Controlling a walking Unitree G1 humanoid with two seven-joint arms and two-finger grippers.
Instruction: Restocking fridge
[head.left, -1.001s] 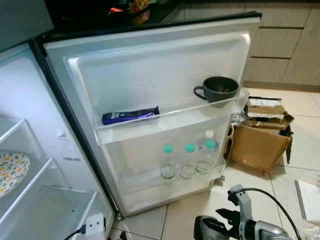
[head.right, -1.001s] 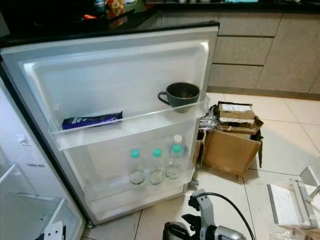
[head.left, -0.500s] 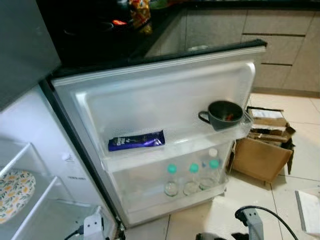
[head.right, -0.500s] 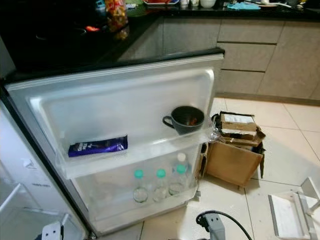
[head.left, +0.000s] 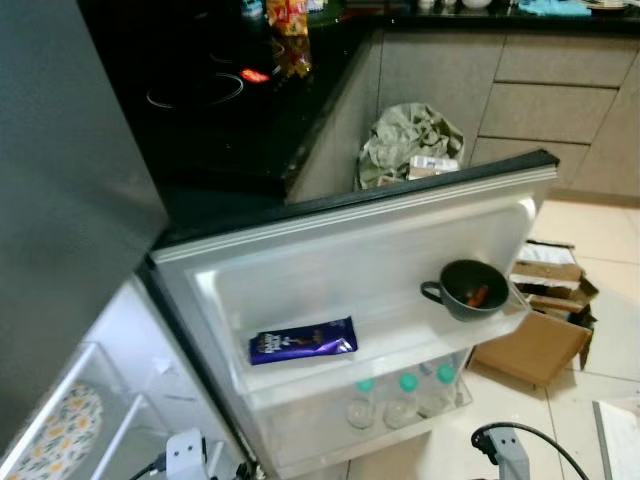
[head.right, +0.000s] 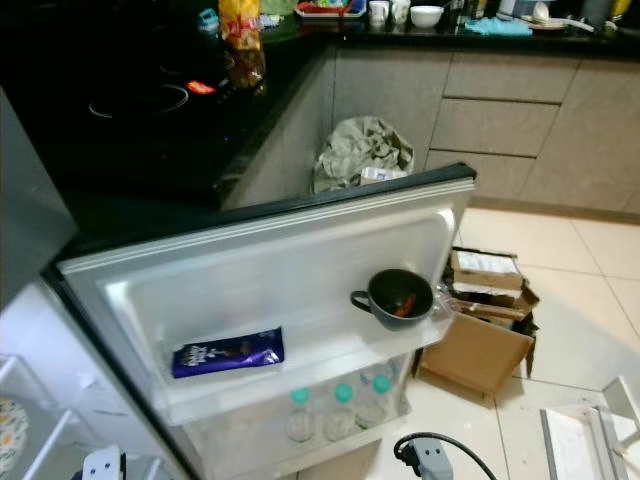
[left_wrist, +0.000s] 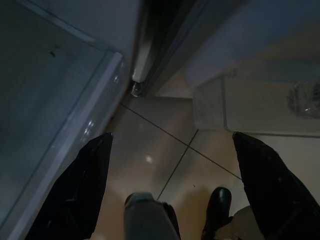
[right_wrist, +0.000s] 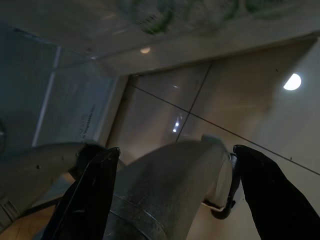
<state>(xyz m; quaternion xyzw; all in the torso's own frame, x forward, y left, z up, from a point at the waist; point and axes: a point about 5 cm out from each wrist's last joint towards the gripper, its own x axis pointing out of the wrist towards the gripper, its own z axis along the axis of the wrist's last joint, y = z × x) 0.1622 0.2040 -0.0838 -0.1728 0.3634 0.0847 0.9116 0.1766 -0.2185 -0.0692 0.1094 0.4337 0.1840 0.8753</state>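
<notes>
The fridge door (head.left: 350, 250) stands wide open. On its upper shelf lie a blue chocolate bar (head.left: 303, 343) and a dark mug (head.left: 475, 289) with something red inside. Three green-capped water bottles (head.left: 406, 396) stand in the lower door shelf. A flower-patterned plate (head.left: 55, 445) rests on a shelf inside the fridge. My left gripper (left_wrist: 172, 137) hangs open above the floor tiles by the door's bottom hinge. My right gripper (right_wrist: 176, 149) is open too, low over the tiles, holding nothing. A bit of the right arm (head.left: 503, 452) shows at the bottom edge.
An open cardboard box (head.left: 540, 325) sits on the floor just right of the door. Behind the door run a black cooktop counter (head.left: 220, 100) with a snack bag (head.left: 290, 30), a crumpled cloth bundle (head.left: 410, 145), and grey cabinets (head.right: 500, 110).
The camera has risen and tilted up, bringing the counter and cabinets into view. My right arm has slid to the bottom edge. Items in the door have not moved.
</notes>
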